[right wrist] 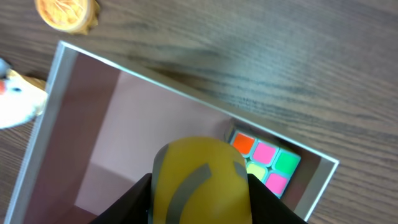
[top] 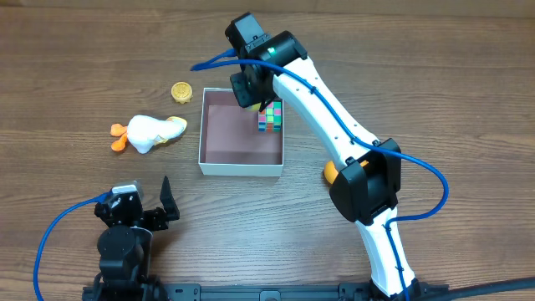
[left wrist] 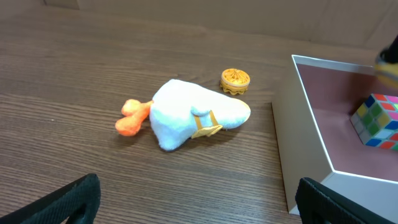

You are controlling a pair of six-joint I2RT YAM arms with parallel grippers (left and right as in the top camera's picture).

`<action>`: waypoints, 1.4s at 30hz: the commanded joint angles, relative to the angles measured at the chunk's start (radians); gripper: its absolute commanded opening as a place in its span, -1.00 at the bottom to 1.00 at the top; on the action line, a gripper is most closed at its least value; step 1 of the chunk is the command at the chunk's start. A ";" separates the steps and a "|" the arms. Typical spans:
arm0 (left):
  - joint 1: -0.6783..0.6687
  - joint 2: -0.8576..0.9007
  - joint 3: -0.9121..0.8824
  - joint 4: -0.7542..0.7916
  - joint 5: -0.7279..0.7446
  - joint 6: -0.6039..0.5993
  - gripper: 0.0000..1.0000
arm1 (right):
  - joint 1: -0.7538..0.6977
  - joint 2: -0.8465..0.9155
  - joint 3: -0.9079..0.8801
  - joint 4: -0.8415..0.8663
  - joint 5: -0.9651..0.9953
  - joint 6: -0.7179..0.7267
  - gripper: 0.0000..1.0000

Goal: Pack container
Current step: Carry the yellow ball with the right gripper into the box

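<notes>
The right pincer hangs over the far right part of the container, which stands open in the middle of the surface. Between its fingers it pinches a rounded yellow toy with a grey stripe. The wrist view is so close that I cannot say exactly what this toy is. A colourful cube lies inside, in the far right corner. The left pincer is spread and holds nothing. It faces a white plush duck and a small golden disc, both outside the container on its left.

The step, I judge, is to put the yellow toy down. To do it well, the pincer should aim at the bare mauve floor beside the cube, so that the toy lands neither on the cube nor on the thin wall. It should go low before spreading, because a round thing may roll. Leaving room for the duck would be wise.
</notes>
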 commanded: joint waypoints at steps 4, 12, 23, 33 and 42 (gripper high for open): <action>0.011 -0.010 -0.004 0.002 0.008 0.020 1.00 | 0.002 -0.006 -0.067 0.042 -0.021 -0.004 -0.17; 0.011 -0.010 -0.004 0.002 0.008 0.020 1.00 | 0.018 -0.006 -0.143 0.105 -0.031 -0.005 -0.17; 0.011 -0.010 -0.004 0.002 0.008 0.020 1.00 | 0.044 0.000 -0.143 0.154 -0.042 -0.003 -0.16; 0.011 -0.010 -0.004 0.002 0.008 0.020 1.00 | 0.044 0.056 -0.143 0.177 -0.045 -0.004 -0.17; 0.011 -0.010 -0.004 0.002 0.008 0.020 1.00 | 0.036 0.056 -0.143 0.208 -0.045 -0.023 -0.17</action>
